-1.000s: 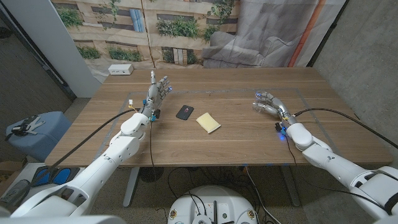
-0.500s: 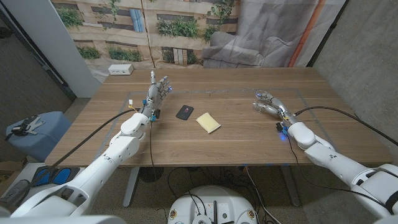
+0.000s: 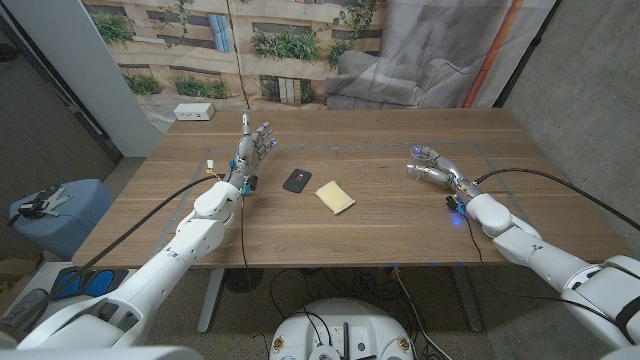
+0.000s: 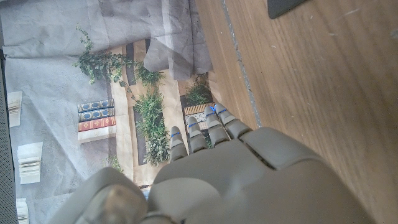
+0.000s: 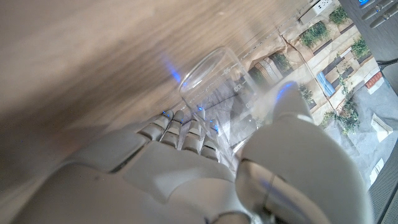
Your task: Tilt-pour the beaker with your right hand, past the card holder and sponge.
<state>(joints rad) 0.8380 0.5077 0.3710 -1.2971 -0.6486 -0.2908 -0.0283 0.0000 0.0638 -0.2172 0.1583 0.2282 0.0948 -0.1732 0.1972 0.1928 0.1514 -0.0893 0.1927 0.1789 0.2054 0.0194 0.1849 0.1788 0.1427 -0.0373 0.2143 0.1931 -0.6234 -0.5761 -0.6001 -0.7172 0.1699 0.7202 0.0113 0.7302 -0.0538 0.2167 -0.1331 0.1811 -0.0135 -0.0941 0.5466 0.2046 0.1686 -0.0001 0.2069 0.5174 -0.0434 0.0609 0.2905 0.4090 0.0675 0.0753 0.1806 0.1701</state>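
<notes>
A clear beaker (image 5: 214, 93) is gripped by the right hand (image 3: 432, 168); tilting it to pour is judged next.

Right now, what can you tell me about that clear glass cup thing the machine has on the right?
The clear glass beaker is a see-through cylinder with an open round rim and faint printed markings, apparently empty. The robot's right hand grips it, fingers and thumb wrapped around its wall. It stands upright on the wooden table, on the robot's right.

- We see a wooden table (image 3: 380, 225).
- On it lie a black card holder (image 3: 297, 181) and, just beside it, a yellow sponge (image 3: 335, 197).
</notes>
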